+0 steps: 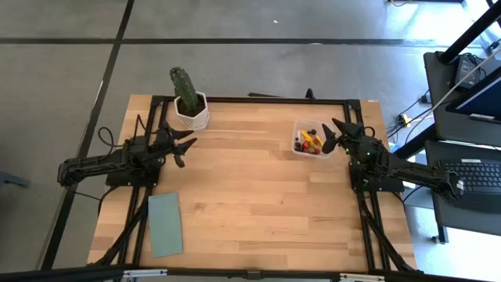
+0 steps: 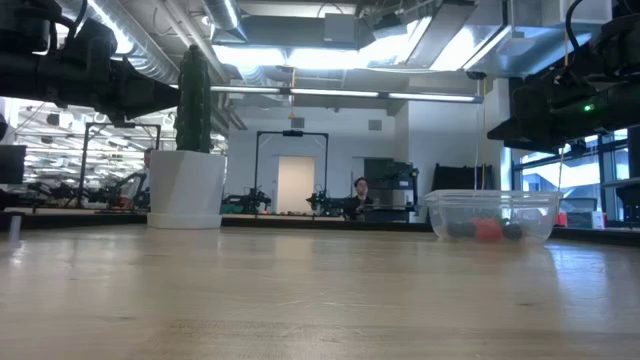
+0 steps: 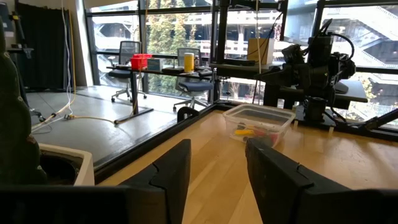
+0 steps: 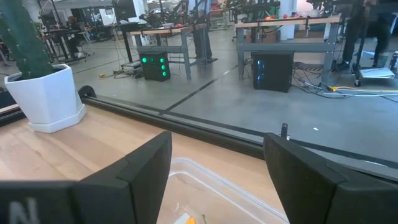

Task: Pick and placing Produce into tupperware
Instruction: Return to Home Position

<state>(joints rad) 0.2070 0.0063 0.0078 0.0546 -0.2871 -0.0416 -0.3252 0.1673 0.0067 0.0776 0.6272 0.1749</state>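
Note:
The clear tupperware stands on the table at the far right, holding small toy produce: red, yellow and dark pieces, also seen through its wall. My right gripper hovers level just right of the tupperware, open, with its fingers above the container's rim. My left gripper waits at the far left beside the white cactus pot, open, with nothing between its fingers.
A cactus in a white hexagonal pot stands at the far left. A flat green pad lies near the front left. The wooden table lies bare between the arms. A desk with a keyboard is off the table's right.

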